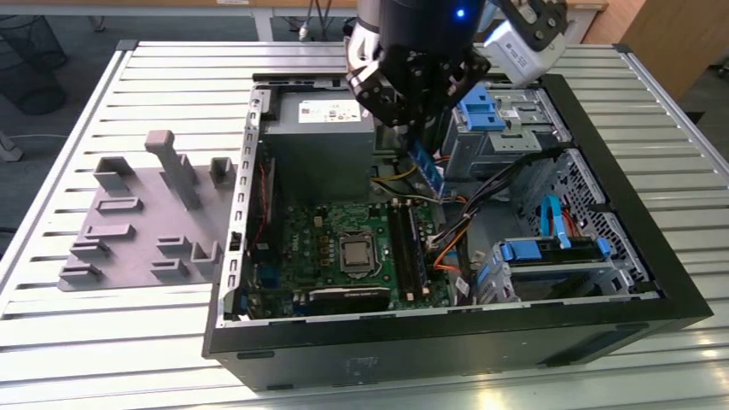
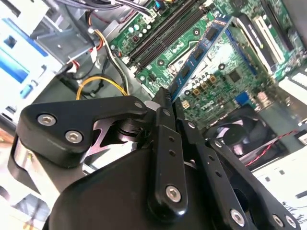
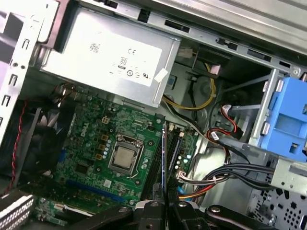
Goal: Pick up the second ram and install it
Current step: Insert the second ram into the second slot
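White slatted metal table (image 1: 102, 342) underneath, carrying an open black computer case (image 1: 456, 354) laid on its side across the middle of the frame.

In the exterior view, upper middle: black robot gripper (image 1: 412, 141) clamped on the slim blue-green circuit-board memory stick (image 1: 428, 173). Stick held tilted in the air above the long black memory slots (image 1: 408, 248) of the green motherboard (image 1: 307, 235), apparently not yet touching them.

In the second wrist view: black fingers (image 2: 165, 127) pinching one end of the stick (image 2: 201, 52), with the slots (image 2: 165, 33) near it but apart.

In the first wrist view: stick (image 3: 163, 153) seen edge-on, running out from the gripper (image 3: 165, 205), roughly in line with the slots (image 3: 156, 165) beside the silver processor (image 3: 125, 158).

Judging from this, probably best to level the stick along its length, line its lower edge up with one free slot, hold it square to the board, and stay off the bundled cables (image 3: 211, 177) close by.
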`<action>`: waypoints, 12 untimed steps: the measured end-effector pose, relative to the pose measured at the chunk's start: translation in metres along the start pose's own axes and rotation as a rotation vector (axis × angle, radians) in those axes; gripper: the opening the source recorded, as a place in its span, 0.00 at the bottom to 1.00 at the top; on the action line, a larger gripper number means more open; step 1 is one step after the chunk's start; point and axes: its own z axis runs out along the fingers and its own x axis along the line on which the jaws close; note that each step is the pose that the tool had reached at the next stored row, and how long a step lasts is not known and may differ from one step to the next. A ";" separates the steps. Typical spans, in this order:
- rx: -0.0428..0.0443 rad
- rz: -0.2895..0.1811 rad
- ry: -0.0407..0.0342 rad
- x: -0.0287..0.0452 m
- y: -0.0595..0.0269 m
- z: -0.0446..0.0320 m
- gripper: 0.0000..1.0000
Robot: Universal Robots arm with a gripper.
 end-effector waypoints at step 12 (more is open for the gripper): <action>0.0063 0.208 -0.0008 0.0001 0.0001 0.0024 0.14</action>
